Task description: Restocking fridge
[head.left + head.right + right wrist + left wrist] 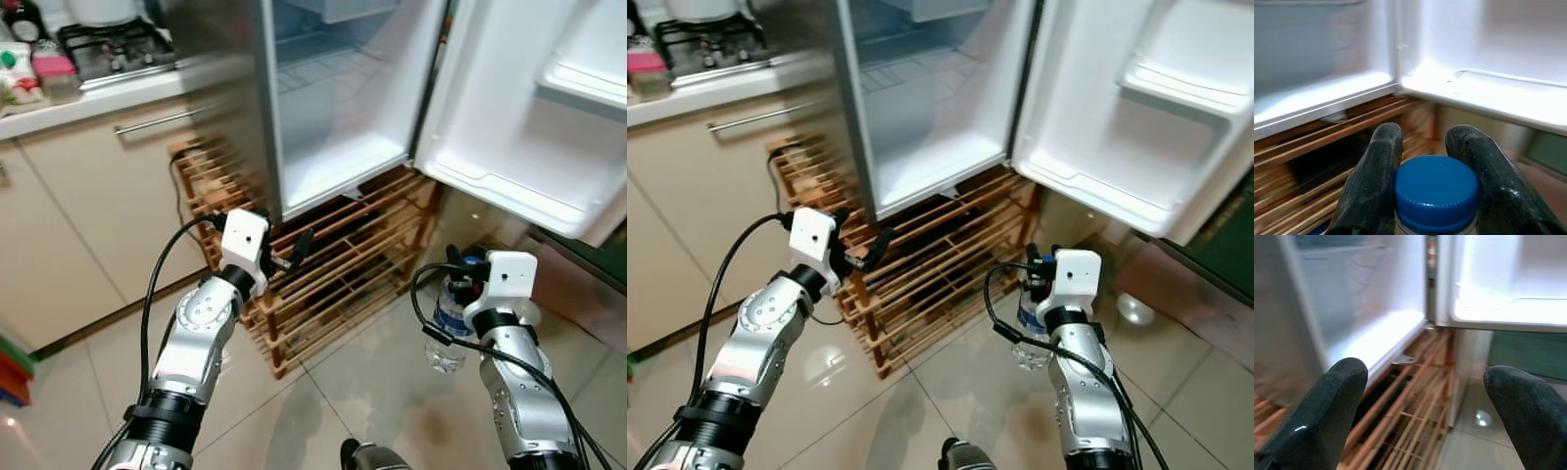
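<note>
The fridge (333,108) stands open ahead, its white door (529,108) swung out to the right and its lower compartment bare. My right gripper (460,277) is shut on a clear water bottle (451,318) with a blue cap (1436,192), held upright low in front of the door; the black fingers (1374,181) clamp the neck just under the cap. My left gripper (294,250) is open and holds nothing, raised in front of the fridge's lower left corner, its two fingertips (1327,411) spread wide apart.
A wooden slatted rack (333,274) stands under the fridge. To the left are beige cabinets (98,196) and a counter with a gas hob (113,49). Glossy tile floor (372,392) lies below. A dark green surface (588,259) sits behind the door at right.
</note>
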Available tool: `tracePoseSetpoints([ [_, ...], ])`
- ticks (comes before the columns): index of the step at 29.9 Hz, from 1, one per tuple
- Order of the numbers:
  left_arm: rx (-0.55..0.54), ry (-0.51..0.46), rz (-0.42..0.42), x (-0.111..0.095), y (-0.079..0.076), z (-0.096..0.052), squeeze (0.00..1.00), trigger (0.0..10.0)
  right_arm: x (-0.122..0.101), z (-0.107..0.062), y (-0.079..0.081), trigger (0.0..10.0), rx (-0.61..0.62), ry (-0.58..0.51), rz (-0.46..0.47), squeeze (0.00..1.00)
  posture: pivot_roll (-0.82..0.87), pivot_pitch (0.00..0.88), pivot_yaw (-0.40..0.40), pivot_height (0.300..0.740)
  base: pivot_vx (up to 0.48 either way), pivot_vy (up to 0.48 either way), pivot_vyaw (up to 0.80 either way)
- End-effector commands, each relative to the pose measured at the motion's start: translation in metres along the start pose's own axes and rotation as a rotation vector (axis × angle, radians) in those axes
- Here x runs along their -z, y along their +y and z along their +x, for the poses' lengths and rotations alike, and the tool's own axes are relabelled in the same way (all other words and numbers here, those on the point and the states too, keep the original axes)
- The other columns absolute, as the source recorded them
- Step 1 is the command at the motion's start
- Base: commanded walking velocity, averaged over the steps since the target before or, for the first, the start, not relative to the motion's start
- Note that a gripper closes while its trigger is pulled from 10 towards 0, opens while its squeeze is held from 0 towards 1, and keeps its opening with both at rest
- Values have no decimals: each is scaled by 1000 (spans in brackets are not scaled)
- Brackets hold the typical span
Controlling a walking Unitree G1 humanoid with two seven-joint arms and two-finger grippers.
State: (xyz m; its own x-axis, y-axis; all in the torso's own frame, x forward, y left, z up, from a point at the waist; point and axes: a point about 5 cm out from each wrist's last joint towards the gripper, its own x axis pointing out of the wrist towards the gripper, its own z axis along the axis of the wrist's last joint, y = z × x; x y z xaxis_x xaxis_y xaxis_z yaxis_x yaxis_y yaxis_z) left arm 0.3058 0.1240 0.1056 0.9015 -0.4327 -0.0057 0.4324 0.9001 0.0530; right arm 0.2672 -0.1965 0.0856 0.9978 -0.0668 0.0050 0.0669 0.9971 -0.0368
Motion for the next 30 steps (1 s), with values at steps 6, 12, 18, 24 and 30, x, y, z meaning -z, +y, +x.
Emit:
tracePoseSetpoints([
  [6,-223,118,-138,26,33,-17,0,10000,-8,-12,-9,10000,39,-50,-22,0,-99,0,20,724,0,0,-621],
  [12,-177,78,-86,18,28,-15,0,10000,-1,-14,-8,10000,41,-28,-24,0,-88,0,20,724,0,0,-626],
  [18,-126,40,-69,8,21,-6,0,10000,-6,-11,-5,10000,36,-47,-49,0,-107,0,28,724,0,0,-416],
  [24,-26,-85,-37,-16,4,4,0,10000,-36,-1,4,10000,4,-178,-153,0,-129,0,35,724,240,0,0],
  [30,19,-131,-17,-29,-4,11,0,10000,-79,11,14,10000,-22,-347,-206,0,-135,0,40,724,465,0,0],
])
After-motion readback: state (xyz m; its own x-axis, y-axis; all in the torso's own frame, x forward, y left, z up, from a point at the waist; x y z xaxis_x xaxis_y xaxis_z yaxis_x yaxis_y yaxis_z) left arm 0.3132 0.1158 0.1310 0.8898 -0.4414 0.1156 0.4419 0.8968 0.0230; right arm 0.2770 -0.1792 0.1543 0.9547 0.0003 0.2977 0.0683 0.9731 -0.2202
